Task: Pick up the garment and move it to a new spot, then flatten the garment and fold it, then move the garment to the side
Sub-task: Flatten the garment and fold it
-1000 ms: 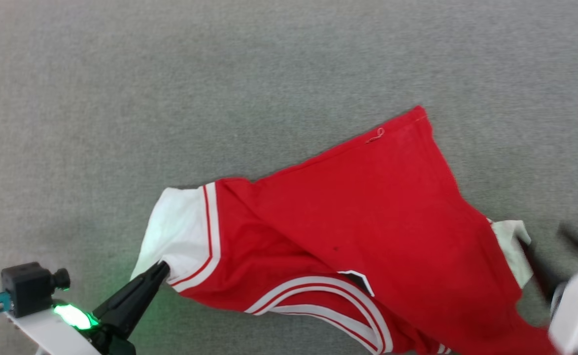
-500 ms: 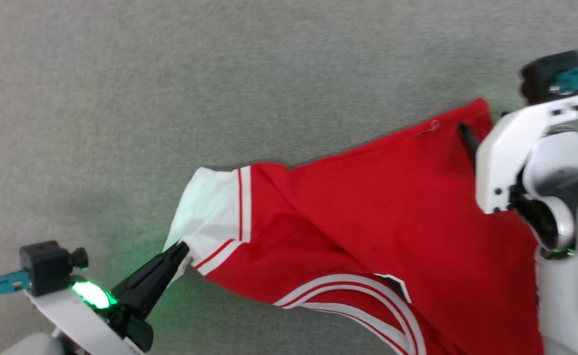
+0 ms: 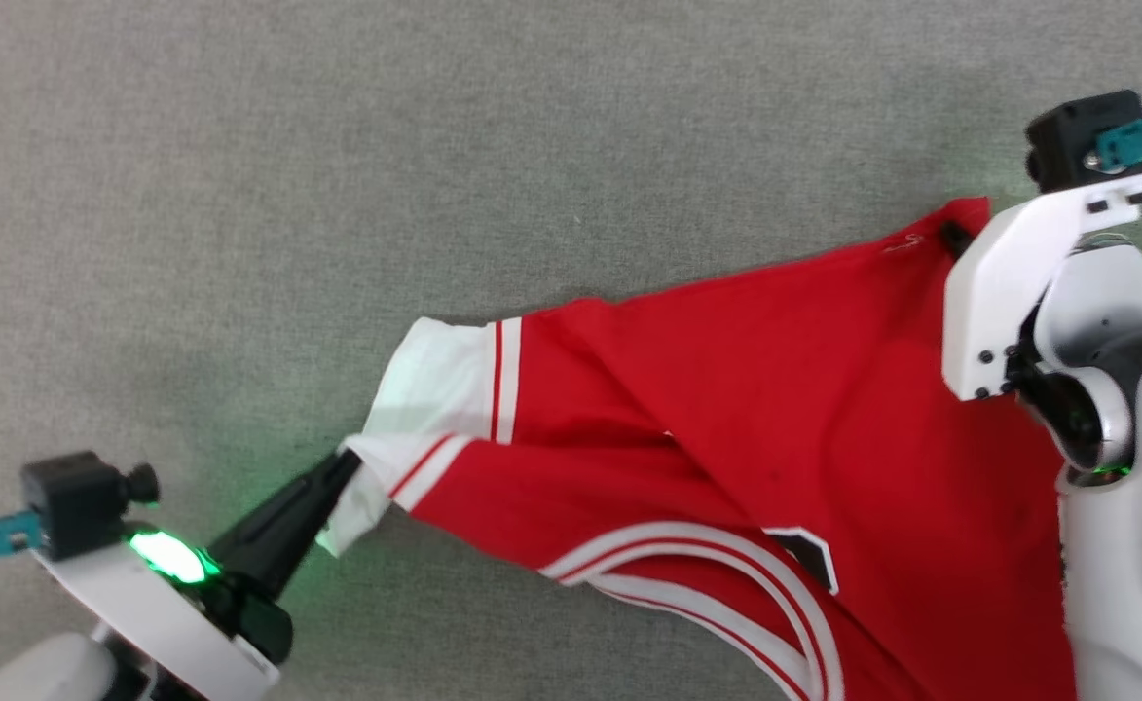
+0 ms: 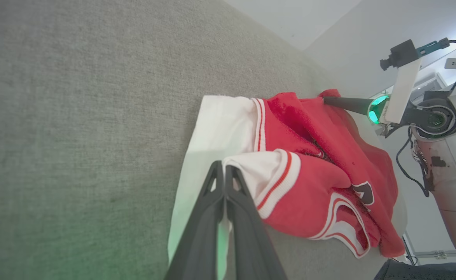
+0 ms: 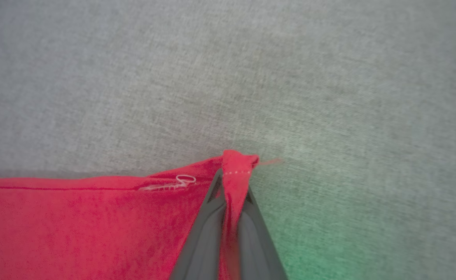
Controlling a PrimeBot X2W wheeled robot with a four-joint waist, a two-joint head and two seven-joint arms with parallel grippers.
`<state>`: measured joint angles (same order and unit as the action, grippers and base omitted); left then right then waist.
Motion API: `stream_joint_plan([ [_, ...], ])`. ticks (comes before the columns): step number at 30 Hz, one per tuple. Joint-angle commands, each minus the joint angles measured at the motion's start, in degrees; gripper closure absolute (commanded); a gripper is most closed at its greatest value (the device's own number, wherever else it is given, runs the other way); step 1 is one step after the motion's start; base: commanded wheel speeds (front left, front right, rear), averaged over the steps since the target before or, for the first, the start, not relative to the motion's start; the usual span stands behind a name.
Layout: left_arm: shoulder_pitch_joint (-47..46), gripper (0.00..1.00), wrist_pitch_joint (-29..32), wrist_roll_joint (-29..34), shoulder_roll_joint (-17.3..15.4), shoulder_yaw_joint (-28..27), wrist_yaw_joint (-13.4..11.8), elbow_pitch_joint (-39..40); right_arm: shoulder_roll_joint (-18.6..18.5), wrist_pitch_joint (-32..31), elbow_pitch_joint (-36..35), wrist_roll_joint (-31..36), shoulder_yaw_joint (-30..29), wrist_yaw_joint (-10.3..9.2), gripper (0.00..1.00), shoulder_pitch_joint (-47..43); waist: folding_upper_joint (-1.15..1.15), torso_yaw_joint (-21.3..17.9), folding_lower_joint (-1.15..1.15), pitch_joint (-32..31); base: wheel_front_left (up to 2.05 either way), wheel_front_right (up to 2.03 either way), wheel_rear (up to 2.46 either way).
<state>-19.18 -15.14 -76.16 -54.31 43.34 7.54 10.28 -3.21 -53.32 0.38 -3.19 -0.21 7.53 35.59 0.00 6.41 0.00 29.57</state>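
Note:
The garment point(image 3: 775, 389) is a red jersey with white sleeves and striped trim, lying crumpled on the grey surface. My left gripper point(image 3: 347, 462) is at the lower left, shut on the edge of a white sleeve point(image 3: 434, 380). The left wrist view shows its fingers point(image 4: 224, 171) pressed together on that sleeve cloth, with the garment point(image 4: 321, 186) bunched beyond. My right gripper point(image 3: 950, 234) is at the garment's far right hem corner, mostly hidden by its white wrist bracket. In the right wrist view it point(image 5: 233, 182) is shut, with the red corner point(image 5: 237, 163) pinched between the fingers.
Grey felt-like surface point(image 3: 337, 146) stretches around the garment, with free room to the left and beyond it. My white right arm and body point(image 3: 1125, 584) cover the garment's right side. A pale wall point(image 4: 367, 35) rises past the surface's far edge.
My right arm swung from the lower right up to the hem corner and its fingers closed on it. The left gripper kept its hold on the sleeve, which is now lifted slightly.

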Motion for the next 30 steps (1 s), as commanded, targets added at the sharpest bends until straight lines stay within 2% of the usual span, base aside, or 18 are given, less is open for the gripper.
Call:
stream_joint_plan([
  [1,-0.43,1.0,0.06,-0.35,-0.44,-0.95,-0.12,-0.13,-0.29,1.28,0.66,-0.24,-1.68,-0.08,1.0,-0.96,0.0,-0.55,0.0,-0.81,0.0,0.0,0.0],
  [8,-8.1,1.0,0.06,-2.29,-4.41,-2.53,-0.12,0.97,0.25,8.94,-0.29,0.56,-9.79,-0.08,1.0,5.96,0.0,-1.74,0.0,-2.67,0.0,0.0,0.0],
  [11,-15.03,1.0,0.55,-4.97,-6.75,-2.18,-0.13,1.18,0.3,11.65,-0.02,0.78,-13.2,-0.07,1.0,11.07,0.0,-2.47,0.0,-2.39,0.0,0.0,0.0],
  [14,-23.91,1.0,3.68,-9.16,-7.09,-3.22,-0.13,-0.82,0.32,14.11,0.59,1.83,-16.0,-0.08,1.0,17.29,0.0,-3.01,0.0,-1.01,0.0,0.0,0.0],
  [19,-40.53,1.0,11.6,-14.79,-4.18,-8.02,-0.13,-8.82,0.18,18.5,2.06,4.81,-19.62,-0.09,1.0,29.37,0.0,-3.96,0.0,2.22,0.0,0.0,0.0],
  [22,-50.61,1.0,14.36,-15.46,-1.62,-11.54,-0.14,-15.17,0.06,21.26,3.62,6.97,-21.22,-0.1,1.0,36.73,0.0,-4.46,0.0,4.02,0.0,0.0,0.0],
  [26,-62.31,1.0,14.56,-15.78,1.92,-16.11,-0.2,-23.45,-0.13,25.09,5.81,9.93,-22.5,-0.18,1.0,45.06,0.0,-5.03,0.0,5.45,0.0,0.0,0.0],
  [30,-69.0,1.0,14.11,-14.31,3.59,-17.99,-0.28,-26.8,-0.26,28.95,9.32,12.23,-24.48,-0.3,1.0,50.94,0.0,-5.11,0.0,5.74,0.0,0.0,0.0],
])
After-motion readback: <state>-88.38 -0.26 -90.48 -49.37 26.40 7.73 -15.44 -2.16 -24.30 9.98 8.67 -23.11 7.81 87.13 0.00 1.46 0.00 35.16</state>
